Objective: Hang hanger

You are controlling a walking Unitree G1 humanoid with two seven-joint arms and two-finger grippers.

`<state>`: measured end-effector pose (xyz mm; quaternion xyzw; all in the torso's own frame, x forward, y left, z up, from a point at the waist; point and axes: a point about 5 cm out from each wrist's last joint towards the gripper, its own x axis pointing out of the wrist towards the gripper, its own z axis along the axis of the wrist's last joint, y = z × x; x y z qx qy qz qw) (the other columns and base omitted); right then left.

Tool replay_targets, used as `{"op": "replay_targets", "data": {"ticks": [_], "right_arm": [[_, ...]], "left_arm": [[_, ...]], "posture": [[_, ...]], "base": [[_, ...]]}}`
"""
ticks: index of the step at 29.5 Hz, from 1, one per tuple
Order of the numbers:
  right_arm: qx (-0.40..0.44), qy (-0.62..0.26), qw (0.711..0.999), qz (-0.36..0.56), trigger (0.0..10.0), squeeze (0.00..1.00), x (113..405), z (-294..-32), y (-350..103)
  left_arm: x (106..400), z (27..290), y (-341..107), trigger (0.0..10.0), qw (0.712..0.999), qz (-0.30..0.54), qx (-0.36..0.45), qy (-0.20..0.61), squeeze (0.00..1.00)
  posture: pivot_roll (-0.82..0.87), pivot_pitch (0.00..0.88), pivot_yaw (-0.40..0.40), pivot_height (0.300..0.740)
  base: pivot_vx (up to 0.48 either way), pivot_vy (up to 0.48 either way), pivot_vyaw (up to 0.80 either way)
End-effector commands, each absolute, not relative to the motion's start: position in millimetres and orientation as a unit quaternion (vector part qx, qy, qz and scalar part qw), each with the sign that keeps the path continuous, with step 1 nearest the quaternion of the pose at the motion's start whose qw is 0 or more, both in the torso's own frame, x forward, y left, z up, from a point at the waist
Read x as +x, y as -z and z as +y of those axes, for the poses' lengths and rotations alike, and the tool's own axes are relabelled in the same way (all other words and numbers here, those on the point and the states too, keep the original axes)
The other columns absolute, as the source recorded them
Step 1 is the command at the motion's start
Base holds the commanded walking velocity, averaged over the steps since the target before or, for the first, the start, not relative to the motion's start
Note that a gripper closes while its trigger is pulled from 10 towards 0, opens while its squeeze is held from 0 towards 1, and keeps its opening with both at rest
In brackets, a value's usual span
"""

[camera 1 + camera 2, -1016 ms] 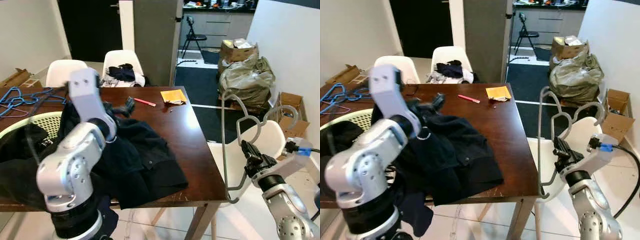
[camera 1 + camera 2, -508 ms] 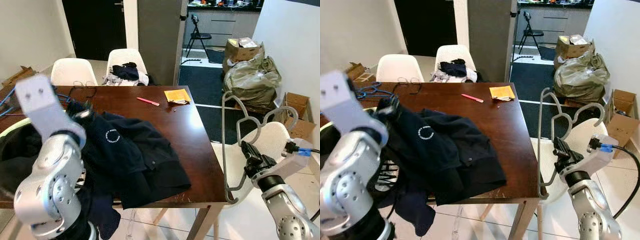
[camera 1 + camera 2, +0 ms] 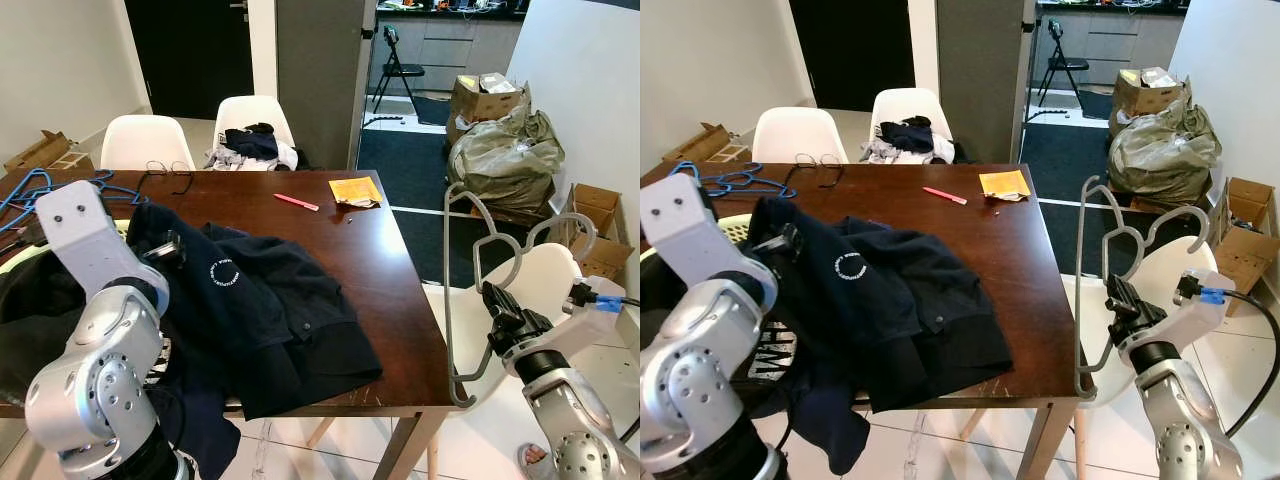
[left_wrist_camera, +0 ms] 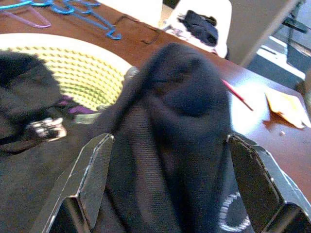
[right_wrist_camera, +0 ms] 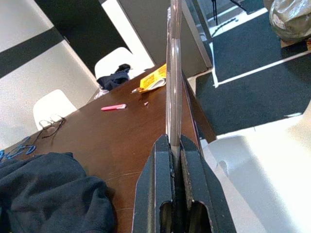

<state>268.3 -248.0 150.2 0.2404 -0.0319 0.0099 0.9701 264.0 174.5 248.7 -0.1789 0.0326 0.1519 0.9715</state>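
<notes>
We see a dark table (image 3: 380, 270) with a navy jacket (image 3: 270, 310) heaped over its near left part. Our left gripper (image 4: 170, 184) stands spread wide, fingers either side of a fold of that jacket. Off the table's right edge, over open floor beside a white chair (image 3: 545, 275), our right gripper (image 5: 171, 165) is clamped on the grey hanger (image 3: 470, 290), held upright.

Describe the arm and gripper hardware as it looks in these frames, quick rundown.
Both arms are silver metal with rounded, drum-like joint housings dotted with small bolts. The left arm ends in a flat silver wrist plate with screw holes. The right gripper has two long black fingers; its wrist carries a white block with a blue connector and a black cable looping away.
</notes>
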Motion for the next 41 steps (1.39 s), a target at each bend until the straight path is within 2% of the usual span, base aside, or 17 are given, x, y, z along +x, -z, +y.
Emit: {"op": "replay_targets", "data": {"ticks": [1, 7, 19, 20, 21, 41], "right_arm": [[0.242, -0.014, 0.969, -0.038, 10.0, 0.00, 267.4, -246.7, -154.0], [0.238, -0.011, 0.970, -0.038, 10.0, 0.00, 267.7, -247.1, -154.7], [0.236, -0.010, 0.971, -0.038, 10.0, 0.00, 268.1, -247.0, -155.0], [0.236, -0.009, 0.971, -0.039, 10.0, 0.00, 268.2, -247.0, -155.0], [0.236, -0.009, 0.971, -0.039, 10.0, 0.00, 268.3, -247.0, -155.1], [0.234, -0.007, 0.971, -0.040, 10.0, 0.00, 268.9, -247.7, -156.0]], "left_arm": [[267.6, 139.9, -246.1, 10.0, 0.964, 0.058, -0.244, -0.091, 0.00], [265.3, 126.1, -233.2, 10.0, 0.961, 0.096, -0.252, -0.065, 0.00], [264.1, 119.8, -206.4, 10.0, 0.962, 0.153, -0.223, -0.044, 0.00], [264.0, 118.0, -201.6, 2.0, 0.962, 0.158, -0.219, -0.039, 0.00], [264.9, 116.3, -199.7, 0.0, 0.963, 0.157, -0.217, -0.033, 0.00], [273.4, 123.5, -202.3, 0.0, 0.970, 0.132, -0.201, -0.029, 0.00]], "posture": [[0.02, 0.043, 0.007, 0.740], [0.02, 0.047, 0.008, 0.740], [0.02, 0.049, 0.008, 0.740], [0.02, 0.049, 0.009, 0.740], [0.01, 0.047, 0.009, 0.740], [0.01, 0.049, 0.005, 0.740]], "base": [[0.000, 0.000, 0.00], [0.000, 0.000, 0.00], [0.000, 0.000, 0.00], [0.000, 0.000, 0.00], [0.000, 0.000, 0.00], [0.000, 0.000, 0.00]]}}
